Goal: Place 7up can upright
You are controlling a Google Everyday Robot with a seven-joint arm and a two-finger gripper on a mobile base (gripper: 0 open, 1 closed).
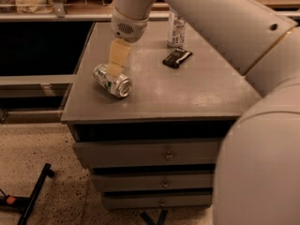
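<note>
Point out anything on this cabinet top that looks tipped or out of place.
The 7up can lies on its side on the cabinet top, toward the front at picture left, one shiny end facing the camera. The gripper hangs right at its back end. The bottle behind stands upright; the dark packet lies flat.

7up can (112, 80): small silver aluminium drink can with green and white label. Lying on its side, not upright. Long axis set diagonally, shiny silver end turned toward the lower right of the view. Located directly beneath the gripper (114, 69), upper-left half of the can body under its tip. Contact between the two cannot be determined. Gripper pointing down, positioned just above the can.
</note>
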